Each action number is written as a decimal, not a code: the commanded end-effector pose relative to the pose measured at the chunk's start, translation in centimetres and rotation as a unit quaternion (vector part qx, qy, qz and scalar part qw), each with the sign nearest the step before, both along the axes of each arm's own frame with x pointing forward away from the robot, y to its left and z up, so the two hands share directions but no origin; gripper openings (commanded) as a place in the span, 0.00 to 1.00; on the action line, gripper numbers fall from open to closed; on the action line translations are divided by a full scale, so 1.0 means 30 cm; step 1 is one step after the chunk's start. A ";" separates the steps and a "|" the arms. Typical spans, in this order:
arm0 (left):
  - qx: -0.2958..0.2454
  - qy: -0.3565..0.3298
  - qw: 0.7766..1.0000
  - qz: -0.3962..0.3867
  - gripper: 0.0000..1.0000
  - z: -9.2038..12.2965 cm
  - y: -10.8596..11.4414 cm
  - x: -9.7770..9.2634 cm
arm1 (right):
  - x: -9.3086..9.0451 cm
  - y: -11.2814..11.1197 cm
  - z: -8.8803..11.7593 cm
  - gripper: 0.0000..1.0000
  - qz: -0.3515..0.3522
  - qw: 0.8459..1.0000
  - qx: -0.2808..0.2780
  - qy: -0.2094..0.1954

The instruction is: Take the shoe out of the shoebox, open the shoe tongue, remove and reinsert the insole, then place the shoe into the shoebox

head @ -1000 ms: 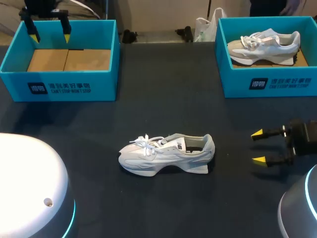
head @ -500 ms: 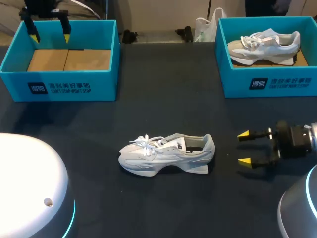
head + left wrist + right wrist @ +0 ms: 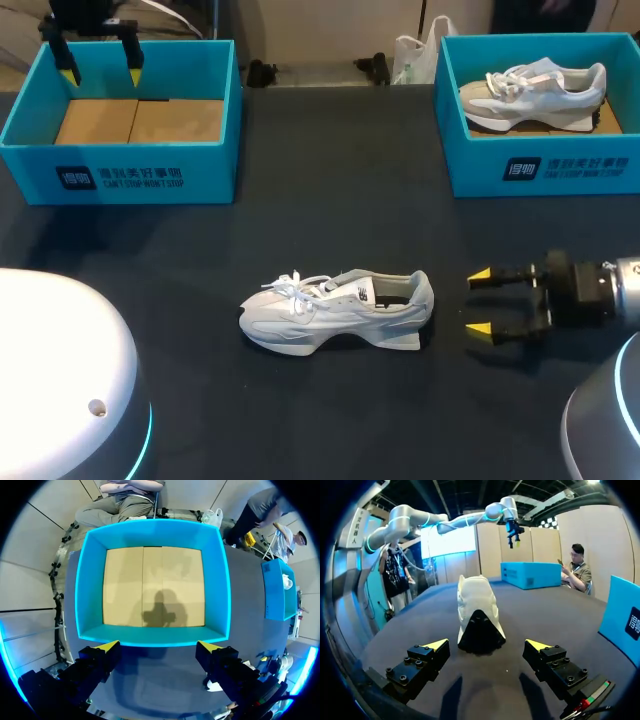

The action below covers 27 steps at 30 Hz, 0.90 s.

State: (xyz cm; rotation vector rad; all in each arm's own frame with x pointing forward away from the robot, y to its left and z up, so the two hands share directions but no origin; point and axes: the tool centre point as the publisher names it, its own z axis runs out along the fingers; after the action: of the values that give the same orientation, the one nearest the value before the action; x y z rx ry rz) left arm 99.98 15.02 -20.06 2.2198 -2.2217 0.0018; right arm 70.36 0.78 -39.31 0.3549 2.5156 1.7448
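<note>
Head view, from the left: the left claw (image 3: 101,72) hangs spread over the left shoebox (image 3: 120,178). The shoe (image 3: 335,312) stands on its sole in the middle of the bench (image 3: 300,420), out of any box. The right claw (image 3: 479,301), also spread, is near its heel. I judge opening the tongue is next, which needs the heel held first. The second shoe (image 3: 530,92) in the right shoebox (image 3: 540,170) is well apart and blocks nothing.

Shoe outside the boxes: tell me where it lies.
Head view: the shoe lies centred on the table, heel toward the open right pincer, a gap between them.
</note>
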 end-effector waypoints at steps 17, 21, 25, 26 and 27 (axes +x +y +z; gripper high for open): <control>0.000 0.000 1.000 0.000 1.00 0.000 0.000 0.000 | -0.013 0.171 -0.040 1.00 -0.005 1.000 0.012 -0.014; 0.000 0.000 1.000 0.000 1.00 0.000 0.000 0.000 | -0.004 0.195 -0.038 1.00 0.001 1.000 0.010 -0.015; 0.000 0.000 1.000 0.000 1.00 0.000 0.000 0.000 | 0.010 0.216 -0.037 1.00 0.006 1.000 0.006 -0.015; 0.000 0.000 1.000 0.000 1.00 0.000 0.000 0.000 | 0.013 0.220 -0.037 1.00 0.007 1.000 0.004 -0.015; 0.000 0.000 1.000 0.000 1.00 0.000 0.000 0.000 | 0.015 0.223 -0.037 1.00 0.010 1.000 0.003 -0.016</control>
State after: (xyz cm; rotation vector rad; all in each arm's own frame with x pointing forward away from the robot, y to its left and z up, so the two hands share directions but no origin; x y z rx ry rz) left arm 99.98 15.01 -20.06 2.2197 -2.2218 0.0017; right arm 70.21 6.88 -40.35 0.3048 2.4846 1.7598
